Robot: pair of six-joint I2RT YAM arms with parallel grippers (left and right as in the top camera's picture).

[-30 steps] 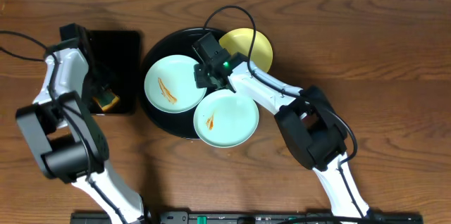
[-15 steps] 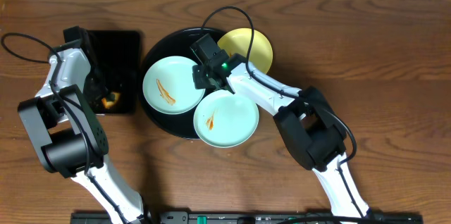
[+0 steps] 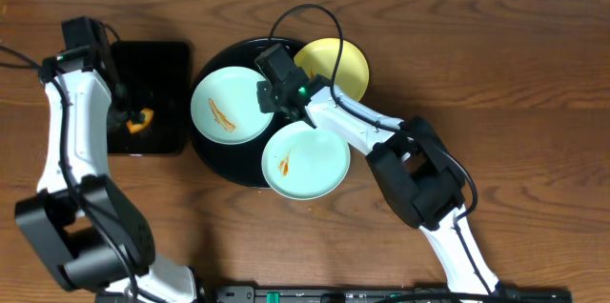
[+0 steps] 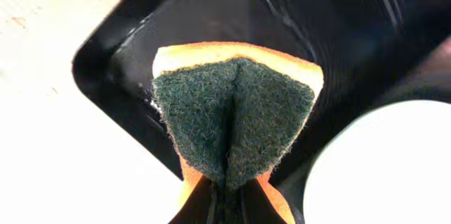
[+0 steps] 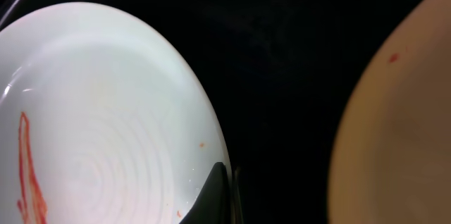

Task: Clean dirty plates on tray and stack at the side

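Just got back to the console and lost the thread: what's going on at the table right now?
The left gripper is shut on an orange sponge with a dark green scouring face, over the rectangular black tray. The right gripper is closed on the rim of the left blue-green plate on the round black tray. That plate and the second blue-green plate both show orange sauce streaks. The yellow plate lies at the tray's far edge. Nothing is stacked yet.

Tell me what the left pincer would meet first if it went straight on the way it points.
The left pincer points down at the small rectangular black tray. The sponge pinched in it would likely press onto that tray's floor first. Its height above the floor is unclear.
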